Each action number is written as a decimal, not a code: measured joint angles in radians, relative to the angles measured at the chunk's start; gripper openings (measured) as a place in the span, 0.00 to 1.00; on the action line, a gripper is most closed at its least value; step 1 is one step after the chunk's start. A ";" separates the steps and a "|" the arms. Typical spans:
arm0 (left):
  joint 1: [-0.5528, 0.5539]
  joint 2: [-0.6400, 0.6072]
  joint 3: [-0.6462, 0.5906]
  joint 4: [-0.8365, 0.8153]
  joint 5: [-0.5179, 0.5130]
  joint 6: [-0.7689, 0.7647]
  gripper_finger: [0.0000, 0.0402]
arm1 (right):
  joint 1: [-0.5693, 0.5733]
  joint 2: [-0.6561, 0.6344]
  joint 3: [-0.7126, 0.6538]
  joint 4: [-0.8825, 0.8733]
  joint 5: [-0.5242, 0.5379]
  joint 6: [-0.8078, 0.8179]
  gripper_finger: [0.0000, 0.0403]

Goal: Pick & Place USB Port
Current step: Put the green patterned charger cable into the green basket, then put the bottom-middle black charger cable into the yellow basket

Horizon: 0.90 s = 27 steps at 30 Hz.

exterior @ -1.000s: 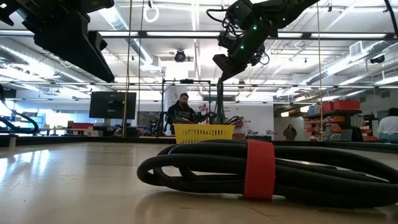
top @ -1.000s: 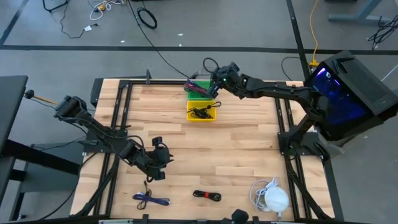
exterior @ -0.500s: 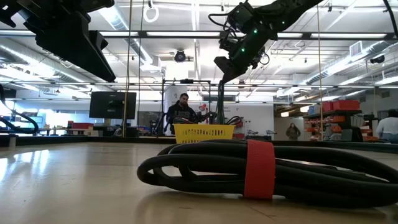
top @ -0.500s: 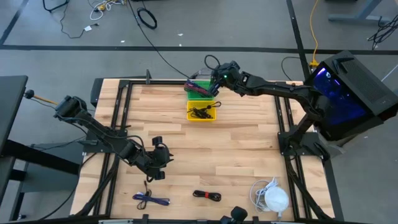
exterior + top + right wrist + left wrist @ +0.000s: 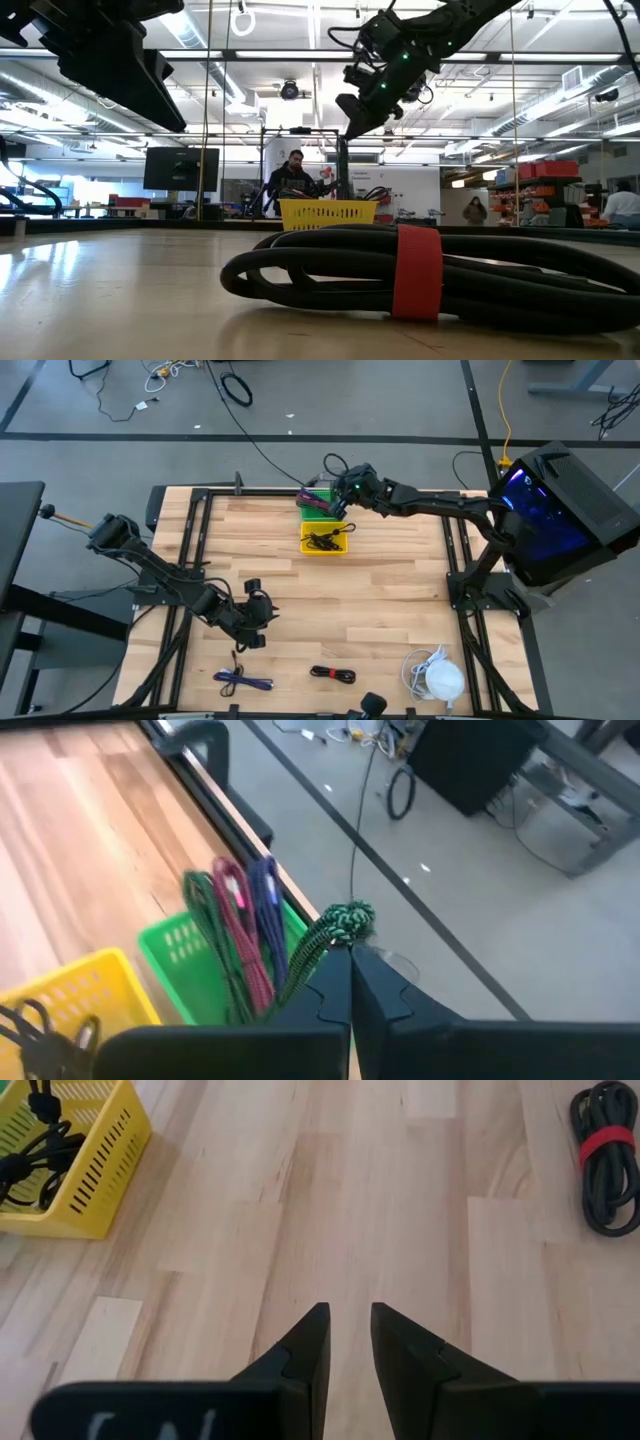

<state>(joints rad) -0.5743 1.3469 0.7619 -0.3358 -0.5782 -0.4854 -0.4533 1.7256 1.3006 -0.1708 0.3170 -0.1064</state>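
Observation:
My right gripper [image 5: 341, 498] hovers over the green basket [image 5: 318, 506] at the table's far edge, shut on a green braided cable [image 5: 318, 942]. The basket [image 5: 178, 956] holds several more cables, green, pink and blue, standing on end. In the low view the held cable [image 5: 343, 165] hangs straight down from the gripper [image 5: 354, 112]. A yellow basket [image 5: 325, 541] with a black cable in it stands just in front of the green one. My left gripper [image 5: 254, 622] waits over the near left of the table. Its fingers [image 5: 347, 1320] are open with nothing between them. My right gripper pinches the green cable just below its coiled top end [image 5: 346, 920] between its two fingers. That end pokes up past the fingertips. The fingers slant down from the table's right. The cable hangs below them, and its lower part [image 5: 296, 976] drops toward the green basket.
A black cable bundle with a red strap [image 5: 333, 674] lies near the front edge. A blue cable [image 5: 243, 682] lies to its left and a white cable bundle [image 5: 436, 676] to its right. Black frame rails run along the table's sides.
My right gripper has swung a little toward the table's left over the green basket and tipped slightly, staying shut. The hanging green cable has shifted left with it.

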 joint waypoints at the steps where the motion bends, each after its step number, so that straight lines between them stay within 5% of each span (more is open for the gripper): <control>1: 0.000 0.000 0.000 0.001 -0.001 0.000 0.20 | 0.002 0.002 0.000 0.003 -0.002 0.002 0.00; 10: 0.000 0.000 0.000 -0.003 -0.001 0.000 0.20 | 0.010 0.030 0.000 0.010 -0.057 0.006 0.00; 16: 0.000 0.000 0.000 -0.006 -0.001 0.000 0.20 | 0.010 0.044 0.000 0.028 -0.187 0.023 0.03; 27: 0.000 0.000 0.000 -0.006 -0.001 0.000 0.20 | 0.003 0.044 0.000 0.041 -0.169 0.047 0.28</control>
<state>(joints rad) -0.5743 1.3468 0.7616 -0.3420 -0.5797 -0.4858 -0.4500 1.7695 1.3003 -0.1298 0.1483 -0.0590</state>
